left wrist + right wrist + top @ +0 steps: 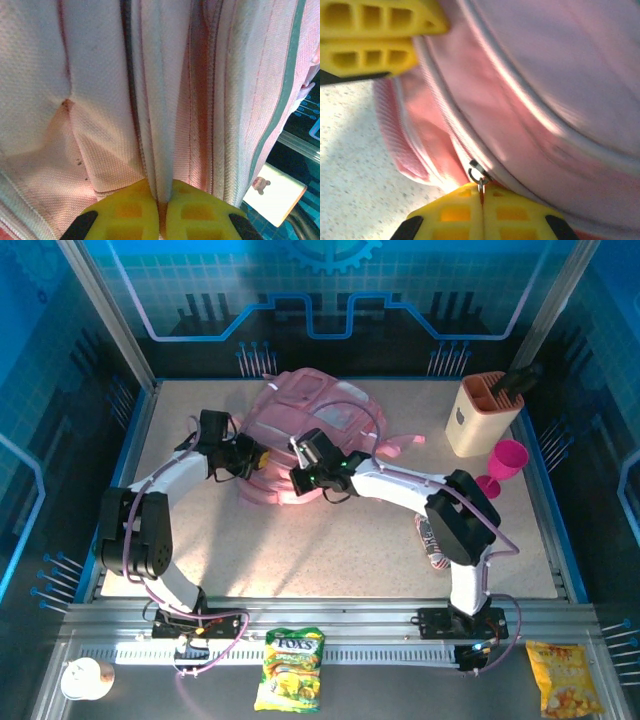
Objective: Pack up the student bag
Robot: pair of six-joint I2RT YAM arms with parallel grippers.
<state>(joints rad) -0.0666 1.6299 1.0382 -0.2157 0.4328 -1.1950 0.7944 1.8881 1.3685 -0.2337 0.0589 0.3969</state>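
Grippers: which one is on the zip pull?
The right gripper: its jaws are shut on the small metal zip pull of the student bag. The left gripper pinches a plain fabric fold instead.

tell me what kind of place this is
Probably a robot test cell or demo booth, not a real classroom: a speckled table walled by blue printed panels, a left arm and right arm bolted to an aluminium rail at its near edge, and props such as a pink backpack and pen holder.
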